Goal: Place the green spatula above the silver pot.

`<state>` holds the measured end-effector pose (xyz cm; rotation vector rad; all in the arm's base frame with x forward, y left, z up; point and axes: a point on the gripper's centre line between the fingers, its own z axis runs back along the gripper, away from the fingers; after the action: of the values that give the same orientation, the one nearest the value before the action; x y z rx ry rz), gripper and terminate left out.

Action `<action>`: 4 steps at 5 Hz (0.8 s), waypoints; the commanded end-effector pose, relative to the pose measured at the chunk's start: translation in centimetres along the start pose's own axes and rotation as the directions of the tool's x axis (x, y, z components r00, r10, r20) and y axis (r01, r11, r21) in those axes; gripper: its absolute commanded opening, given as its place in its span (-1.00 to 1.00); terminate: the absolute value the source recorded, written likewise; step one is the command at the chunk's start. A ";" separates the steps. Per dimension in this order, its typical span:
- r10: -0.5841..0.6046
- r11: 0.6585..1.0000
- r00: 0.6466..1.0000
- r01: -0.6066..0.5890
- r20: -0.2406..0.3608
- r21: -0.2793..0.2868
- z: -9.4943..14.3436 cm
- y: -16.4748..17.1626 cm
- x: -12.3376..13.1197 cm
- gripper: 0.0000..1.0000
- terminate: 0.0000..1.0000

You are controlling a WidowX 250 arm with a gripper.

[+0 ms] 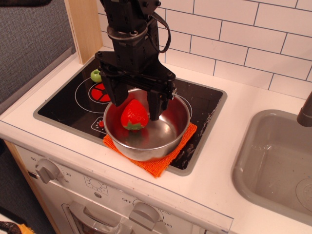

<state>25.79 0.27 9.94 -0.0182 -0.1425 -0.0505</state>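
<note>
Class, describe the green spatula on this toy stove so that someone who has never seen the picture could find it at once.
Start at the black stovetop set into the white counter. At its far left edge, behind the robot gripper, a small light-green rounded piece shows: the green spatula, mostly hidden. Unlike the red strawberry with green leaves, it lies outside the silver pot.

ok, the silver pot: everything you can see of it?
The pot is a wide, round, shiny steel bowl with no visible handles, upright. It sits on an orange cloth at the front right of the black stovetop. A red strawberry with green leaves lies inside, left of centre. The gripper hangs over its left half, fingers open either side of the strawberry; whether they touch the pot cannot be told. The inner wall mirrors the strawberry and gripper.
</note>
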 end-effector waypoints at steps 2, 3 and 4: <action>0.083 0.996 0.997 -0.083 0.004 0.024 -0.7 4.6 2.7 1.00 -1.00; 0.120 0.991 0.993 -0.121 0.022 0.066 0.0 9.0 5.2 1.00 -1.00; 0.120 0.990 0.993 -0.120 0.010 0.079 -0.6 12.2 7.6 1.00 -1.00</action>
<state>33.70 11.73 8.39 0.0345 -0.0857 0.0727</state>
